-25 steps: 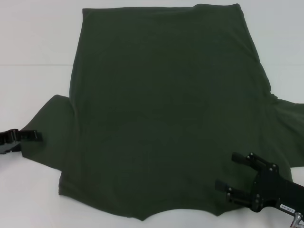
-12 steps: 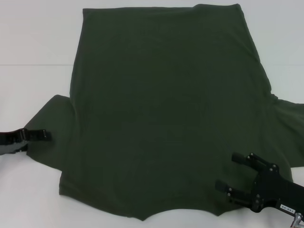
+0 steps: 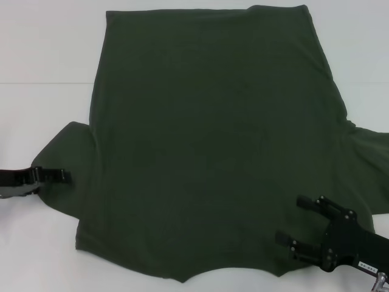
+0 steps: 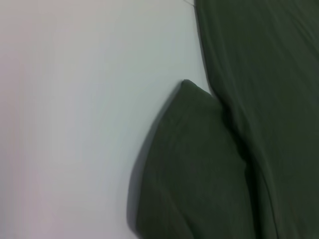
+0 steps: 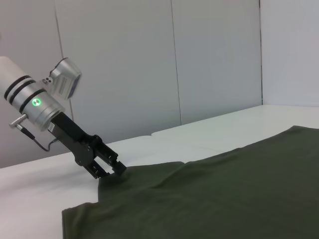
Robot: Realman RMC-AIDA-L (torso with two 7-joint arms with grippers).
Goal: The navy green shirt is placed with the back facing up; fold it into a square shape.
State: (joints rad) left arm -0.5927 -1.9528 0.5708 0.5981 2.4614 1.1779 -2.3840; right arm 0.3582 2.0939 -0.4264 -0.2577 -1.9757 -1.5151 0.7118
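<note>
At the left edge of the head view, the left gripper (image 3: 65, 176) reaches the tip of the shirt's left sleeve (image 3: 64, 155); whether its fingers have closed on the cloth I cannot tell. The navy green shirt (image 3: 213, 152) fills the frame's centre, spread flat on the white table (image 3: 42, 61), with no fold made yet, so every fold remains. At lower right, the right gripper (image 3: 299, 220) rests spread wide over one shoulder, holding nothing. Nothing obstructs.
</note>
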